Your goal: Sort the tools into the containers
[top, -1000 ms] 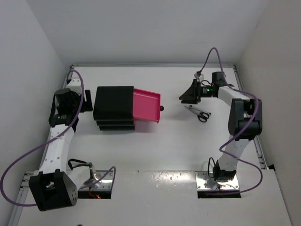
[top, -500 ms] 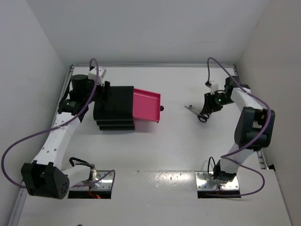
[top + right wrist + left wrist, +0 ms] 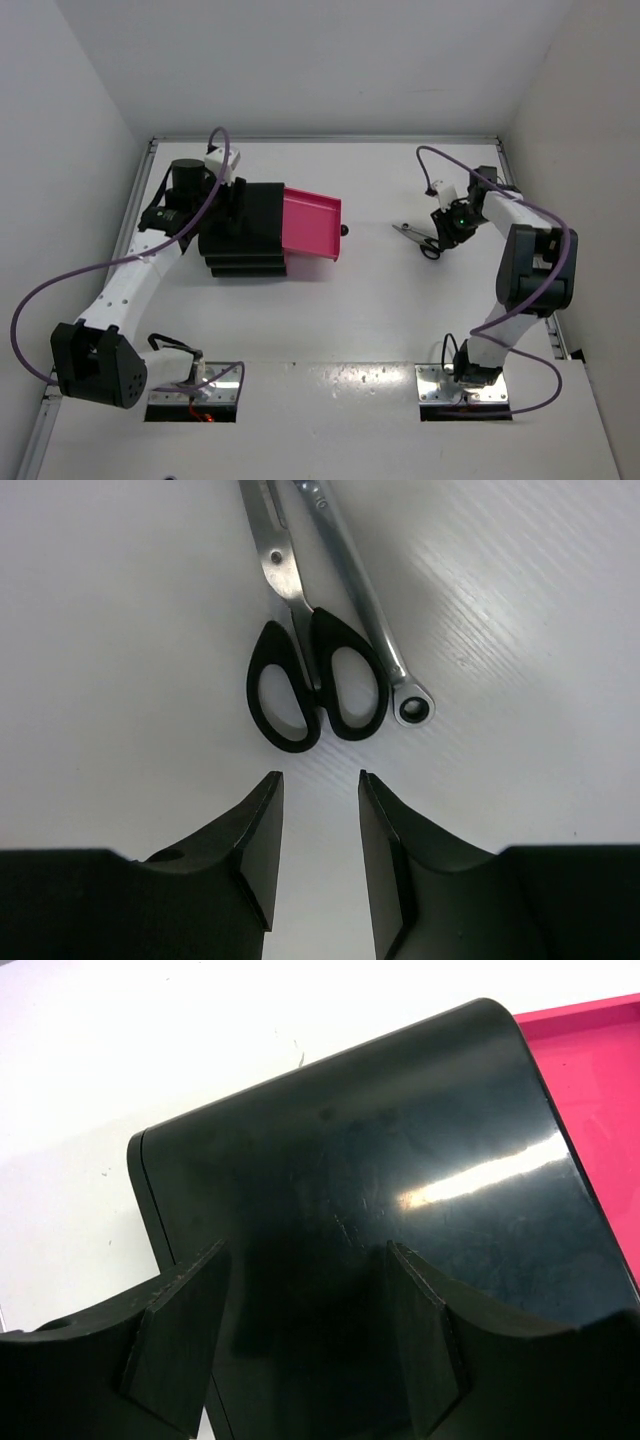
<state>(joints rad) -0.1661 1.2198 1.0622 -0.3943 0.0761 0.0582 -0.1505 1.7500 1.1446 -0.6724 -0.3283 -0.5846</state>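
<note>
**Op:** The left arm has swung in since a second ago, the right one outward. The right gripper [image 3: 320, 780] is now just short of the scissors [image 3: 310, 670], jaws partly open, nothing held.

**Sup:** Room to move?

**Op:** There's bare table [image 3: 380, 300] between it and the pulled-out top drawer [image 3: 312, 225]. The side wall is close on my right. The wrench [image 3: 365, 610] lies alongside the scissors, ring end just beside one handle loop.

**Sup:** Left side?

**Op:** The left gripper [image 3: 305, 1255] is spread wide over the back of the black drawer unit [image 3: 400, 1140], gripping nothing. I can't tell if it's touching. Left wall and back edge are near. Scissor loops face my right fingers, blades point away.
</note>
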